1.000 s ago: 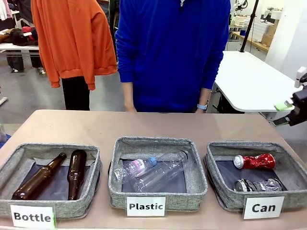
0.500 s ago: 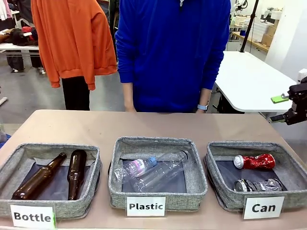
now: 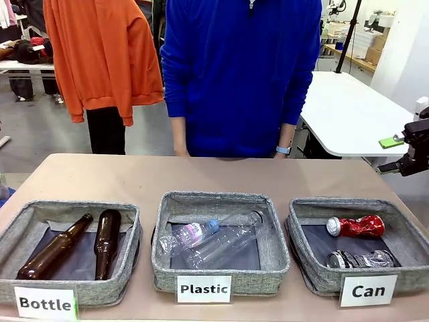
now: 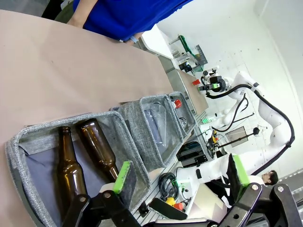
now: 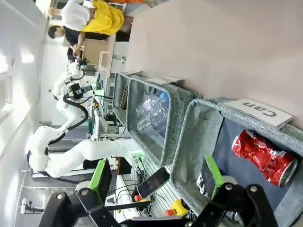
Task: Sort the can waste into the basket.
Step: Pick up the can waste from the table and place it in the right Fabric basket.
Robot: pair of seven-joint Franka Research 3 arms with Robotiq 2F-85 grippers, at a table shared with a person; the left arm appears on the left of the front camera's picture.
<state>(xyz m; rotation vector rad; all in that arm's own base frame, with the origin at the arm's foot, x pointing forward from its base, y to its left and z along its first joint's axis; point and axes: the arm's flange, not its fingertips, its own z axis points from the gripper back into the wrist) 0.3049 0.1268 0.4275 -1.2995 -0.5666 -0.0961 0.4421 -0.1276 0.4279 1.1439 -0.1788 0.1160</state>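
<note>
1. Right gripper (image 5: pixel 156 182) spread wide with nothing between its green pads, raised off to the right of the table (image 3: pixel 134 178), apparently parked clear now that the load is down
2. Just below it, both cans lying on their sides in the basket (image 3: pixel 305 211) marked "Can": crushed red can (image 3: pixel 355 226) toward the back, dark can (image 3: pixel 358 259) nearer the front label, close together, contact between them hard to judge
3. Left gripper (image 4: pixel 177 177) likewise wide open and empty, hanging over the bin (image 4: pixel 28 142) that holds two brown bottles (image 4: pixel 97 149), seemingly idle
4. Middle bin (image 3: pixel 275 248) labelled "Plastic" holding clear plastic bottles (image 3: pixel 214 241), kept apart from metal and glass by kind
5. Across the table, person in a blue top (image 3: pixel 241 74) standing close, arms down, hands hidden behind the far edge
6. No cans left out on the tabletop; sorting judged finished or very nearly so
</note>
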